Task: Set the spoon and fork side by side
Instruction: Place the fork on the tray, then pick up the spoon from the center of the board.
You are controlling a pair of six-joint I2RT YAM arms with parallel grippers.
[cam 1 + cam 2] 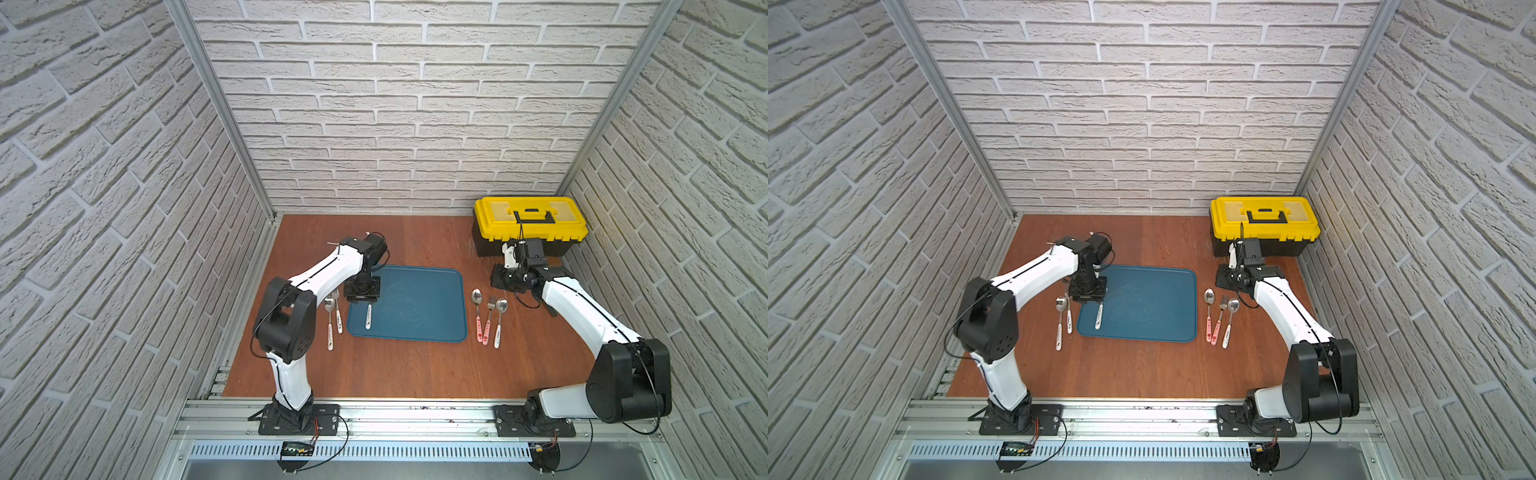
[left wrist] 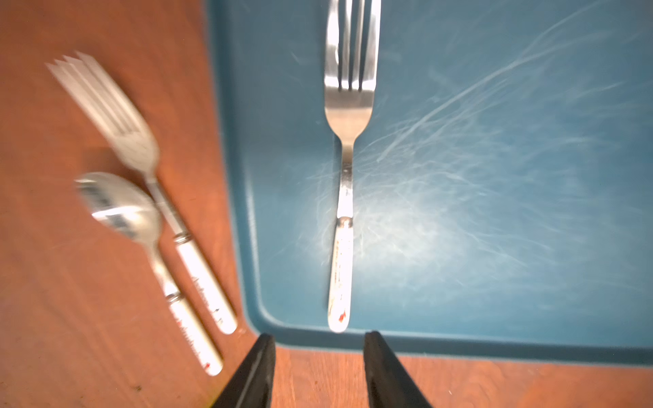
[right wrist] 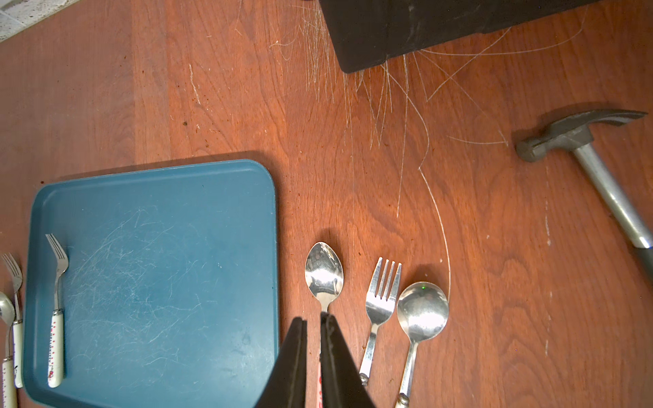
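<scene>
Fork [image 2: 348, 141] is lying flat on the tray [image 1: 415, 307], close to the tray's left edge with its white handle pointing at the tray's front edge, and nothing is gripping it. Over it hangs the left gripper [image 2: 318, 339], jaws apart and fingers clear of the fork, so to me this reads as the let-go part of the placement. To do it well I'd lift straight up, not sideways. A fingertip brushing that handle would spin the fork and wreck the line the spoon has to match

Spoon half isn't done yet imo. The likeliest pick is the spoon [image 3: 324, 272] on the bare tabletop just off the tray's left edge, beside another fork [image 3: 380, 303]. Meanwhile the right gripper [image 3: 313, 318] is pinched together on nothing, up in the air in front of the toolbox [image 1: 530, 224]. The left one would have to come down on the handle rather than the bowl, then lay the spoon parallel to the fork, near but not overlapping. Those two sit close together, so watch the neighbour

Containers: the tray holds just that one fork. The toolbox in the back-right corner is closed, so I can't see inside. That spoon [image 2: 120, 208] and an extra fork [image 2: 116, 116] lie right beside each other on the tabletop off the tray's left edge, and a hammer [image 3: 579, 141] lies near the toolbox
</scene>
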